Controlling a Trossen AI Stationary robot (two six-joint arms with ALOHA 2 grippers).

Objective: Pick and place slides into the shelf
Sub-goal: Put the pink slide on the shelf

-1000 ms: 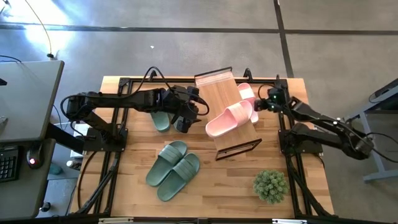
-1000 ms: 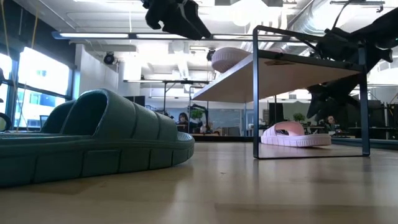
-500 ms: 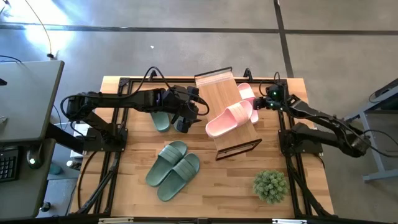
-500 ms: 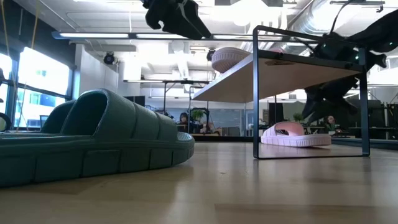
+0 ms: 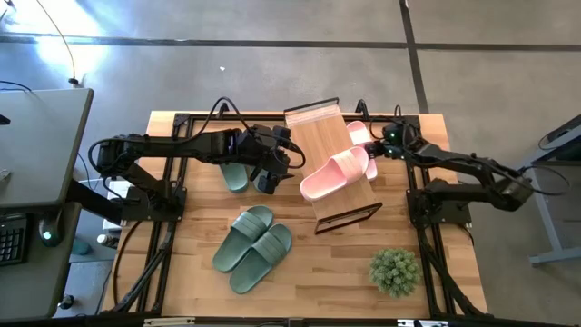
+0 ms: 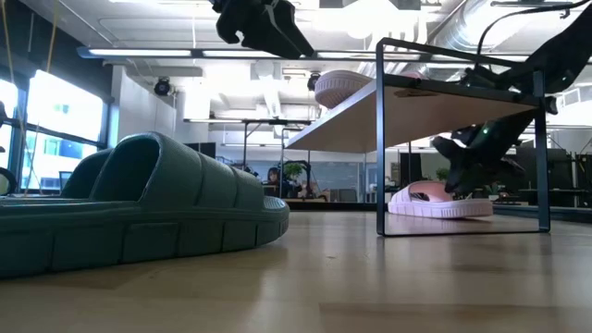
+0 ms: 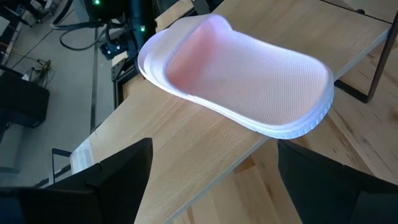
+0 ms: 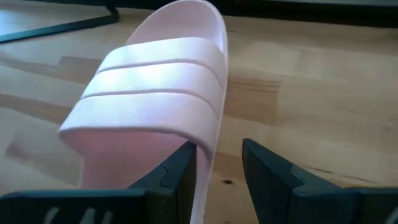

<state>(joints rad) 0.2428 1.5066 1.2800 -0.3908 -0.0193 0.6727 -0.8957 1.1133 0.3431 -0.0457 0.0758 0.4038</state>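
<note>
The shelf [image 5: 318, 127] stands slanted in the table's middle, with one pale pink slide [image 5: 334, 173] lying on its wooden top. The other pink slide [image 5: 357, 134] lies sole-down on the table at the shelf's far right. My right gripper [image 5: 379, 148] is low beside this slide, open, its fingers [image 8: 180, 168] on either side of the slide's side rim [image 8: 208, 155]. My left gripper [image 5: 272, 173] hovers open at the shelf's left, facing the pink slide [image 7: 242, 81] on top. A sage-green pair [image 5: 252, 238] lies near the front, and two more green slides lie under the left arm. My right gripper comes slanting down and low from the table's right at the pink slide's side rim [image 8: 208, 155], beside the ribbed strap. One finger is over the footbed, the other outside. I cannot tell whether they touch the slide, which rests flat on the table.
A small green potted plant [image 5: 394, 270] stands at the near right corner. The shelf's black frame [image 6: 379, 139] stands close beside the right gripper [image 6: 458, 176]. Bare tabletop lies between the green pair and the shelf.
My right gripper has come down a little and shifted slightly, ending low at the pink slide on the table. The left arm and all slides have kept still.
</note>
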